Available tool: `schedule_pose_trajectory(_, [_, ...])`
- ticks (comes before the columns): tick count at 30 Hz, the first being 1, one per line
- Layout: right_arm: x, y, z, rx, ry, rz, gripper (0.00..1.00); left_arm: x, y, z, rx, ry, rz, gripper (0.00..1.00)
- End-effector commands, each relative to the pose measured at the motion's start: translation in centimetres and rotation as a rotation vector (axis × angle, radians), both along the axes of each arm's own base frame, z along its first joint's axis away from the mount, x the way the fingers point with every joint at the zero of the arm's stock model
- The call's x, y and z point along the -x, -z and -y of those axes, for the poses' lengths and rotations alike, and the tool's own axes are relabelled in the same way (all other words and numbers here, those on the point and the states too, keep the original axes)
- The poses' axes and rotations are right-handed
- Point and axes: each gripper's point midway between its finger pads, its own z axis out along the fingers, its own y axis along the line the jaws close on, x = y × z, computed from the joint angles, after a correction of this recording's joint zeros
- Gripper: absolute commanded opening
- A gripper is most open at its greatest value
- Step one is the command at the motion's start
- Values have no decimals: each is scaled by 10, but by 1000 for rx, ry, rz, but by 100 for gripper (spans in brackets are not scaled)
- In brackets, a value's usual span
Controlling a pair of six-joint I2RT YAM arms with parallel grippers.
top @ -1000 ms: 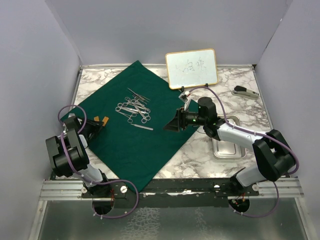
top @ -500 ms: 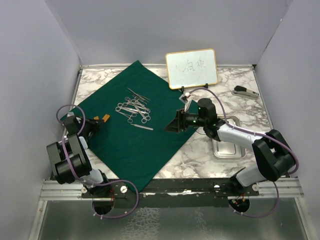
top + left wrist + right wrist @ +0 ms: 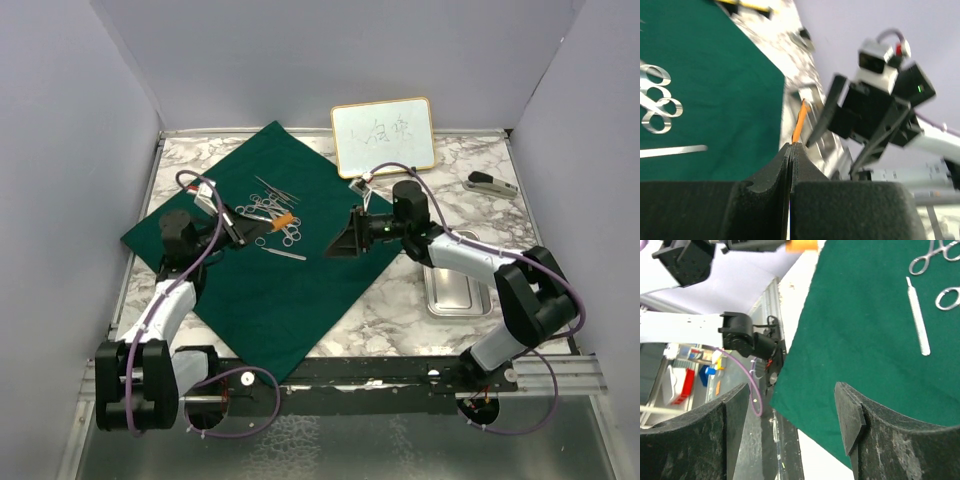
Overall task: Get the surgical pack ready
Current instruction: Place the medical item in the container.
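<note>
The dark green cloth (image 3: 260,290) lies spread at an angle on the marble table. Several silver scissor-like instruments (image 3: 268,215) lie in a cluster on its far half, with one straight instrument (image 3: 285,254) just nearer. My left gripper (image 3: 255,228) hovers beside that cluster; its jaws are shut (image 3: 791,146) with a thin orange strip (image 3: 799,125) sticking out between the tips. My right gripper (image 3: 340,248) is open and empty (image 3: 792,387) over the cloth's right edge. The steel tray (image 3: 455,285) sits on the marble under the right arm. No gauze squares are in view.
A gold-framed whiteboard (image 3: 383,137) stands at the back, just behind the right arm. A small grey and black tool (image 3: 490,183) lies at the far right. Purple-grey walls close in both sides, and a metal rail (image 3: 340,372) runs along the near edge.
My left arm has swung from the cloth's left corner up and right over the cloth to the instruments, jaws shut. My right gripper has shifted only slightly.
</note>
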Motion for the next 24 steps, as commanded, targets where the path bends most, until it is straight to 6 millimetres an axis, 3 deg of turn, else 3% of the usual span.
schedule_pose_trajectory(1, [17,-28,-2,-95,-153,26,70,31,-16,39,-35,218,119,0])
schedule_pose_trajectory(4, [17,-32,-4,-120,-163,4,70,41,-16,53,-36,269,127,0])
schedule_pose_trajectory(10, [10,-23,-10,-140,-145,-59,62,57,-20,80,-33,343,140,0])
schedule_pose_trajectory(18, [8,-31,-12,-202,-122,-66,46,64,-14,102,-28,366,108,0])
schedule_pose_trajectory(21, [8,-30,-10,-205,-103,-83,33,63,-13,104,-30,368,107,0])
schedule_pose_trajectory(24, [12,-28,-6,-210,-90,-110,13,61,-12,103,-32,354,103,0])
